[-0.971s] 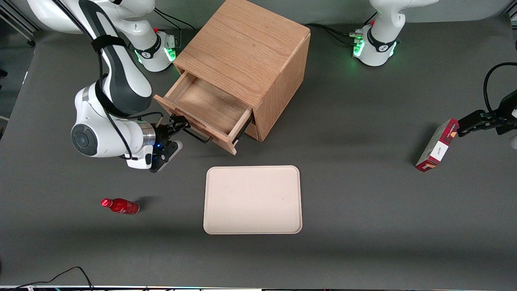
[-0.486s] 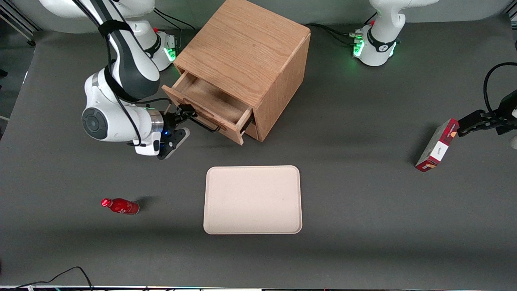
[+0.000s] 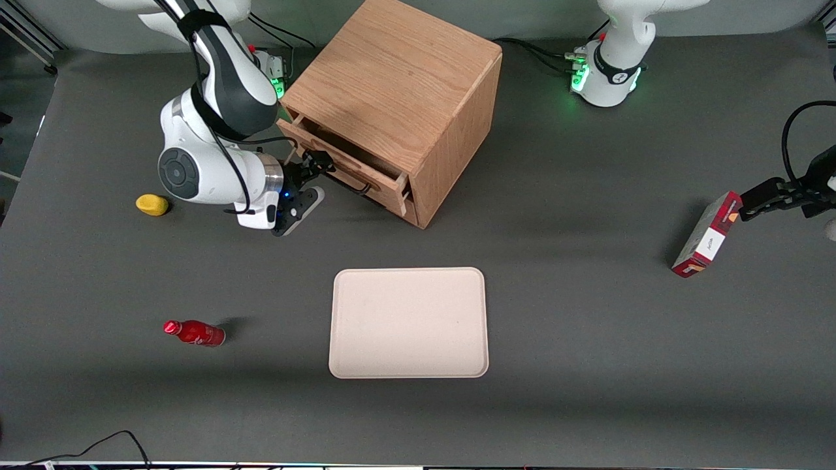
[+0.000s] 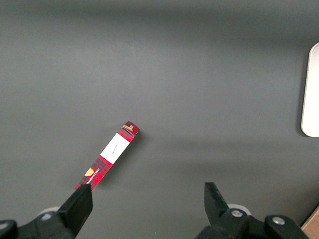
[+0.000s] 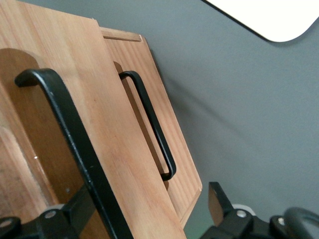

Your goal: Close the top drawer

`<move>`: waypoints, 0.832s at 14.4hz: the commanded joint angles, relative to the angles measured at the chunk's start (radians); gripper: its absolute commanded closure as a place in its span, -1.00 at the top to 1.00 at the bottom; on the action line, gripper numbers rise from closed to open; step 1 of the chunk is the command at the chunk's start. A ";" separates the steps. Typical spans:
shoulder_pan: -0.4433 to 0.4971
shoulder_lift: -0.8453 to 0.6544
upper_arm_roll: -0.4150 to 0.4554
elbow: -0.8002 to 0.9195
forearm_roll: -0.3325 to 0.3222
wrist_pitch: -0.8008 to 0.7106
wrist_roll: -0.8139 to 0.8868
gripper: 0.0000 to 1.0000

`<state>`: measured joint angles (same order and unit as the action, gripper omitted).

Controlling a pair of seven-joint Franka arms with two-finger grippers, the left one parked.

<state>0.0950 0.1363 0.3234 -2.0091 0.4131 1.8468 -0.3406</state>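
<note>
One wide gray table [image 3: 588, 405] holds everything. The biggest thing on it is the light wood cabinet [image 3: 398, 72], toward the working arm's end and farther from the front camera than the pale tray [image 3: 408, 323]. The top drawer [image 3: 356, 171] sticks out of it just a little, so I think the job is almost done. Its flat front faces the tool [image 3: 320, 163], which sits right in front of it. The tool is spread wide, and the drawer's thin black handle [image 5: 72, 134] runs between its two fingers without being squeezed. You need to push straight into the cabinet, away from the tool and square to that long front. Stay on the upper front, not the lower drawer [image 5: 139, 59] just under it.
</note>
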 commanded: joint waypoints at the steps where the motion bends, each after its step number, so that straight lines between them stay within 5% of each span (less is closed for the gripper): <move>1: -0.004 -0.053 0.043 -0.066 0.038 0.046 0.058 1.00; 12: -0.006 -0.075 0.078 -0.071 0.069 0.052 0.103 1.00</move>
<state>0.0916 0.0955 0.3833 -2.0647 0.4452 1.9040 -0.2547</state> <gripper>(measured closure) 0.000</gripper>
